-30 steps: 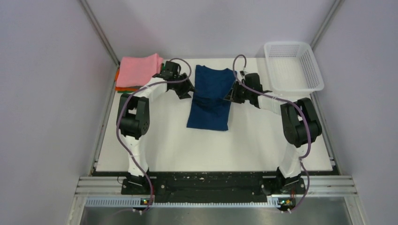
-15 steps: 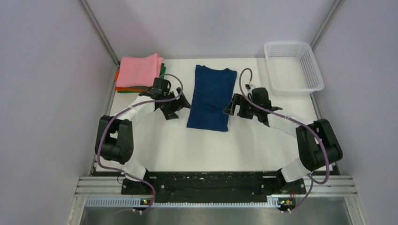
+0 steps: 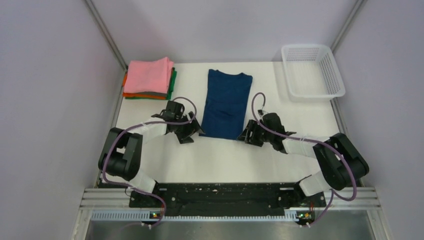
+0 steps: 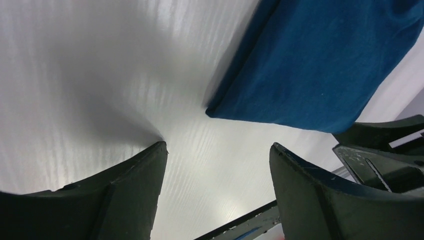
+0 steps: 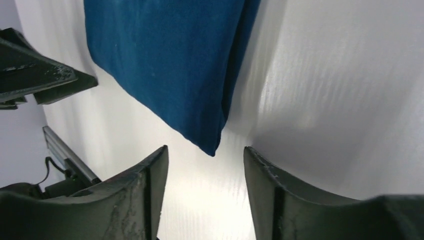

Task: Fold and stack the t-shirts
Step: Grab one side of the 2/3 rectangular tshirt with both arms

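One white table [image 3: 225, 160], flat rectangular top, bearing three lots well apart; item, navy t-shirt [image 3: 226, 102], far centre, lying flat as a long narrow strip, collar end farthest away; item, stack of folded t-shirts [image 3: 148, 77], far-left corner, pink uppermost, green and orange edges showing beneath; item, white mesh basket [image 3: 332, 72], far-right corner, upright.
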Controlling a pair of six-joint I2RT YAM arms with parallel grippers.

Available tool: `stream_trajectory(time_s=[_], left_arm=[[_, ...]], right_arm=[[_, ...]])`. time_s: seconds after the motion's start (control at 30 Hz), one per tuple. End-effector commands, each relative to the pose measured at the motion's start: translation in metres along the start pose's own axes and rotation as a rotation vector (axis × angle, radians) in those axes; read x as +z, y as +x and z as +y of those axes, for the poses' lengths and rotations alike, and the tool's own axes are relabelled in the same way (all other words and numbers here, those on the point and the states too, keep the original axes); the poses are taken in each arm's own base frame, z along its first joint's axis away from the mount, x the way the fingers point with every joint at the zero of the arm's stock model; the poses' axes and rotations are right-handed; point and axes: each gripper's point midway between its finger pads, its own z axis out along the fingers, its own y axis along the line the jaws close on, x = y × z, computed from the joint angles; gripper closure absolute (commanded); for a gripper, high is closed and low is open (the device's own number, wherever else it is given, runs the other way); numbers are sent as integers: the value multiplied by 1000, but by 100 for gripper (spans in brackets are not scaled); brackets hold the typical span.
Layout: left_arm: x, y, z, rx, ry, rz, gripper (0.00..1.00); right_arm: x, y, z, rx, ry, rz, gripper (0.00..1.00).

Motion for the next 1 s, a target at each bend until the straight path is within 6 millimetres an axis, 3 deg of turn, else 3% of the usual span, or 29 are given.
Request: stream_trajectory(time_s=[0.0,0.17,0.37,0.47,0.63,0.8,0.97], left_arm=[[17,-4,-10,9,44,3,23],[32,-7,-8,4,28,26,35],[47,-9,-3,-4,8,52,52],[52,-7,-3,-8,9,68,64],[58,-12,5,-6,-39,65,100],[49,1,11,-15,-32,72,100],[8,36,13,-8,20,52,100]], right_arm=[[9,12,0,52,-18,11,48],[15,13,-7,65,2,3,64],[25,15,-13,74,13,12,70],[30,16,-14,78,9,21,76],[30,23,-18,73,12,50,100],[16,35,-9,56,-19,101,100],[-26,73,21,30,-112,214,100]])
